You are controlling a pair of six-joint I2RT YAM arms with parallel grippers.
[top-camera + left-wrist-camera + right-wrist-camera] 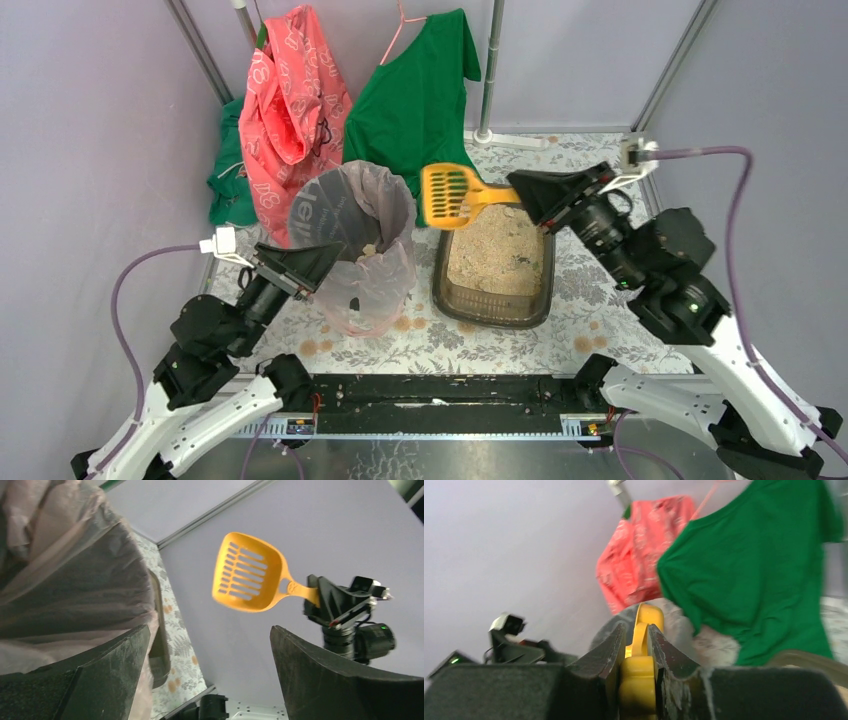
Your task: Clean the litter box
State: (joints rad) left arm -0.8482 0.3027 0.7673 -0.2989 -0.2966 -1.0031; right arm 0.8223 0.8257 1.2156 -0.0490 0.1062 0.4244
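Observation:
The litter box (497, 303), a dark translucent tray holding beige sandy litter, lies on the flowered cloth at the table's middle. Above its far left corner hangs a yellow slotted scoop (452, 194) (248, 572), its handle (640, 672) clamped between the fingers of my right gripper (524, 192) (638, 632). The scoop's head reaches toward the bagged bin (362, 243). My left gripper (322, 262) (210, 642) stands wide open against the bin's near left side, with the bag (65, 575) by its left finger and nothing between the jaws.
A pink garment (293, 100) and a green shirt (420, 90) hang at the back, close behind the bin. A rack's pole and white base (490, 120) stand at the back right. Purple walls enclose both sides.

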